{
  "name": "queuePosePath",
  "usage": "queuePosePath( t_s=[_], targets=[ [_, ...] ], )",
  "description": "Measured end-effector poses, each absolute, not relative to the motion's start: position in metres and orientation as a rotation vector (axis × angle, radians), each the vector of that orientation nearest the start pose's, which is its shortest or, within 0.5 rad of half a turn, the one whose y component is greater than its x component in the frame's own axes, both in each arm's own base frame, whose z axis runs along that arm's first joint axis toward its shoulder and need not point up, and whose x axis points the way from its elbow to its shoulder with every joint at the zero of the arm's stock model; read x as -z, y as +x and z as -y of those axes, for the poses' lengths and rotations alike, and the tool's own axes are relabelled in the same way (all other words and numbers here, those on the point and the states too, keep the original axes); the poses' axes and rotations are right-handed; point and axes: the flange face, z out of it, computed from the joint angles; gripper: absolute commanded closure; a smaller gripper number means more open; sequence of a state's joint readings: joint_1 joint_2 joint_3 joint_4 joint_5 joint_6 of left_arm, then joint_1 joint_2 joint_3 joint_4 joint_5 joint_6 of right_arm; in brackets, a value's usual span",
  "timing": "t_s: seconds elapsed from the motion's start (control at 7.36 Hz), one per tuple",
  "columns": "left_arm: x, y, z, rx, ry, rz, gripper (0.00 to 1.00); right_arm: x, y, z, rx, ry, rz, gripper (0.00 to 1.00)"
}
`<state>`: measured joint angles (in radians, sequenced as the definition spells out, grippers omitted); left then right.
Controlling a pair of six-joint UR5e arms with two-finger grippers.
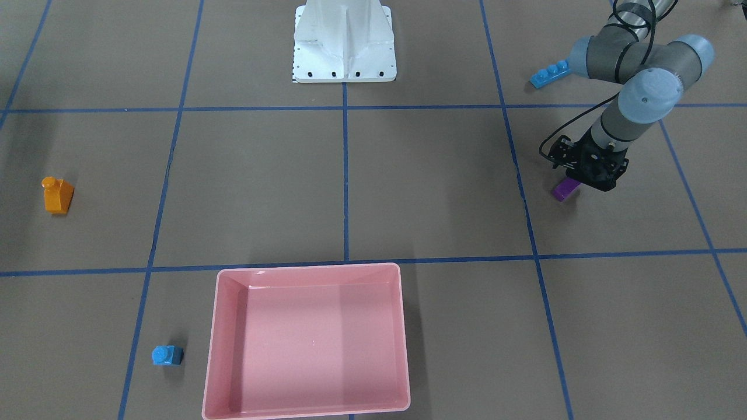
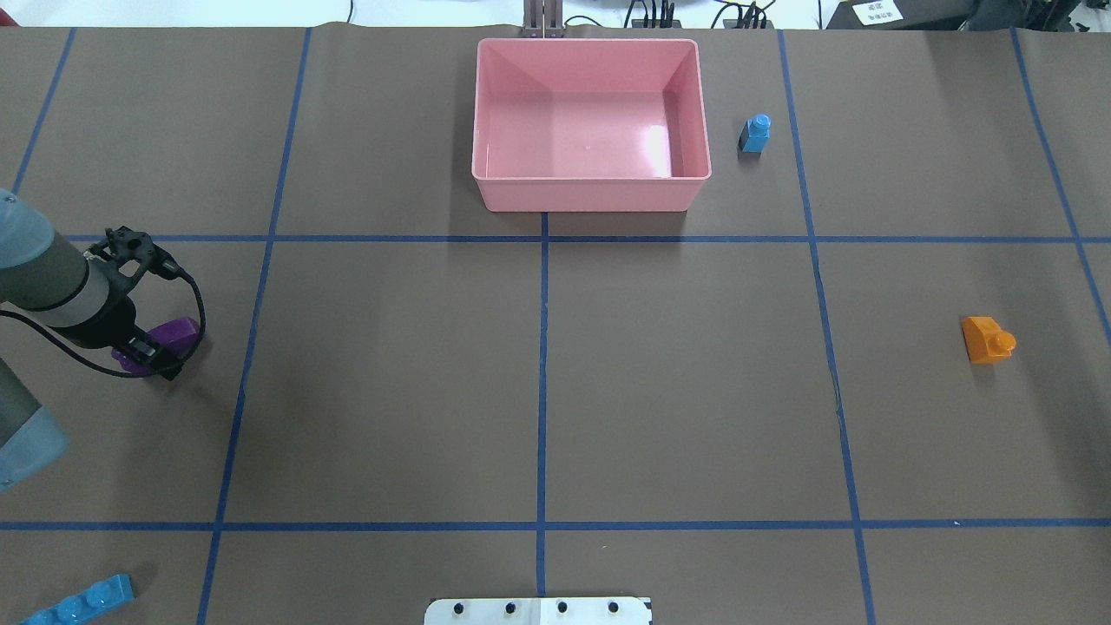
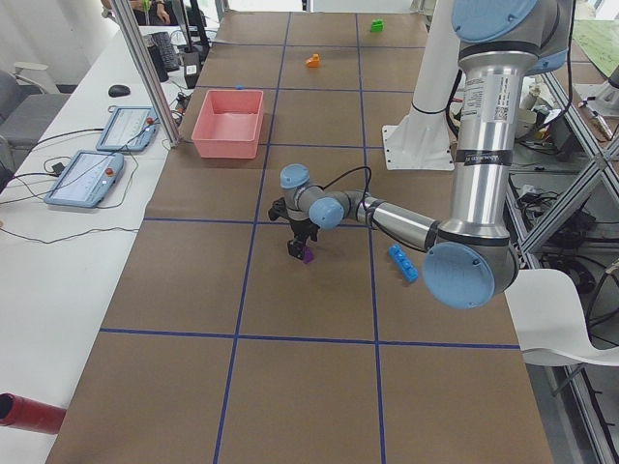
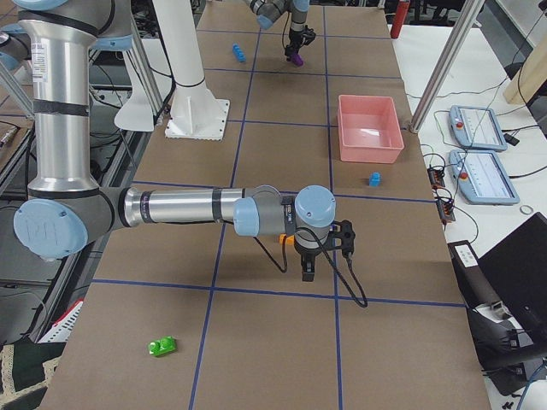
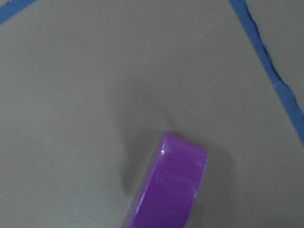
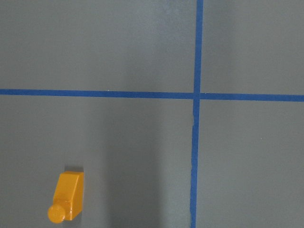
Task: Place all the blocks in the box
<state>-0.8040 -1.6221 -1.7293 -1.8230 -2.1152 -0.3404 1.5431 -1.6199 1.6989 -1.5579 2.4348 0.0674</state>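
My left gripper [image 1: 580, 178] stands low over the long purple brick [image 1: 565, 189], its jaws astride it and starting to close; the left wrist view shows the brick [image 5: 173, 190] close up. The long blue brick [image 1: 548, 74] lies behind that arm. The pink box [image 1: 309, 269] holds nothing. The small blue brick [image 1: 167, 354] stands beside it. The orange brick [image 1: 58, 195] sits alone and shows in the right wrist view [image 6: 66, 197]. My right gripper [image 4: 308, 272] hangs next to it; I cannot tell if it is open. The green brick [image 4: 161, 346] lies far off.
The white metal robot base [image 1: 344, 46] stands at the table's middle edge. Blue tape lines [image 2: 542, 382] grid the brown table. Control pendants [image 3: 102, 159] and a metal post [image 3: 145, 68] stand on the side bench near the box.
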Motion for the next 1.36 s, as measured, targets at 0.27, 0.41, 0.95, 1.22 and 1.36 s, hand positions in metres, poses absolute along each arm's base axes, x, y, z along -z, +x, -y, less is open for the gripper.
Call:
queuePosePath(
  t_s=[0.27, 0.41, 0.95, 1.22, 1.36],
  targets=[
    [-0.541, 0.311, 0.440, -0.528, 0.096, -0.700, 1.00, -0.599, 0.031, 0.478, 0.039, 0.054, 0.870, 0.00],
    [-0.539, 0.310, 0.439, -0.525, 0.097, -0.705, 1.00, -0.591, 0.017, 0.479, 0.069, 0.054, 0.871, 0.01],
    [-0.465, 0.278, 0.428, -0.503, 0.099, -0.795, 1.00, -0.541, -0.066, 0.479, 0.141, 0.074, 0.811, 0.00],
    [-0.378, 0.258, 0.438, -0.393, 0.089, -0.840, 1.00, -0.539, -0.132, 0.475, 0.101, 0.095, 0.796, 0.00],
    [-0.333, 0.254, 0.450, -0.307, 0.078, -0.891, 1.00, -0.551, -0.159, 0.473, 0.093, 0.096, 0.803, 0.00]
  ],
)
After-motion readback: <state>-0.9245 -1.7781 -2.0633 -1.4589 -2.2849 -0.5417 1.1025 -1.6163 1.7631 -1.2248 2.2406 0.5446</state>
